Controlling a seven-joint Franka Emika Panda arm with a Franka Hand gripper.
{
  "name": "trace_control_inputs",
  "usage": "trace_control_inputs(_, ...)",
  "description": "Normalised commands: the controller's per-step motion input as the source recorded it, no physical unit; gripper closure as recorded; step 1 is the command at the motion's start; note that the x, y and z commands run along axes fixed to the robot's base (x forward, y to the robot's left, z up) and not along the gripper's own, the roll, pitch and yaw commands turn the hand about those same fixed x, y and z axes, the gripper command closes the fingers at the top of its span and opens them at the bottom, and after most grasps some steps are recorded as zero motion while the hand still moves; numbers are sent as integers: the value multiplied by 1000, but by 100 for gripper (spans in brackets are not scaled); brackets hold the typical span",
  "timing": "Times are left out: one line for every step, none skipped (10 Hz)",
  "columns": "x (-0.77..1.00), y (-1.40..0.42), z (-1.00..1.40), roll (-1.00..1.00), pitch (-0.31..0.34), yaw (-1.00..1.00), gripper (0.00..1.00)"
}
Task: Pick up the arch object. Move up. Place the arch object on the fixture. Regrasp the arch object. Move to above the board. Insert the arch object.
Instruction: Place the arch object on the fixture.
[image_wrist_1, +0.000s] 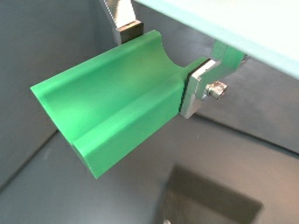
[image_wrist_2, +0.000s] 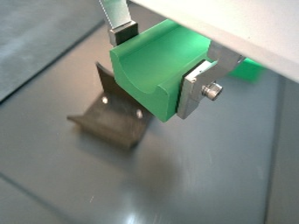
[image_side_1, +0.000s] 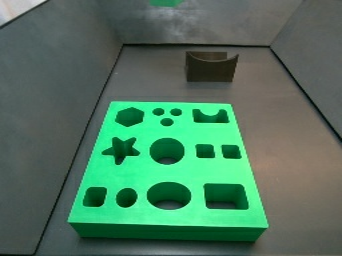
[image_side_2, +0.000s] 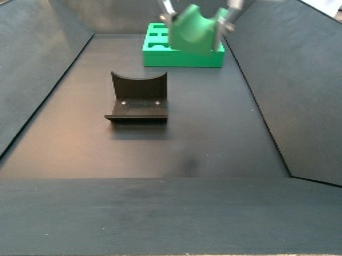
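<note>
My gripper (image_wrist_1: 163, 59) is shut on the arch object (image_wrist_1: 111, 105), a muted-green block with a curved notch, clamped between the two silver fingers in both wrist views. In a wrist view the held arch object (image_wrist_2: 152, 66) hangs in the air above the fixture (image_wrist_2: 111, 118), a dark bracket on the floor. From the side, the gripper (image_side_2: 198, 20) carries the arch object (image_side_2: 193, 28) high, on the near side of the fixture (image_side_2: 136, 97) and in front of the board (image_side_2: 201, 58). The board (image_side_1: 190, 134) is a bright green slab with shaped cut-outs, and the fixture (image_side_1: 207, 66) stands behind it.
Dark sloping walls enclose the grey floor on every side. A corner of the board (image_wrist_2: 246, 68) shows past the gripper's finger.
</note>
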Motion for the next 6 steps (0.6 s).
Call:
trace_control_inputs(1000, -917, 65, -195, 188, 775, 100)
trace_control_inputs(1000, -752, 51, -159, 188, 526, 100)
trace_control_inputs(1000, -623, 40, -136, 184, 397, 100)
trace_control_inputs(963, -289, 26, -112, 184, 177, 100)
trace_control_inputs(883, -132, 19, -104, 177, 89, 100)
trace_control_inputs(807, -77, 7, -100, 165, 50, 100)
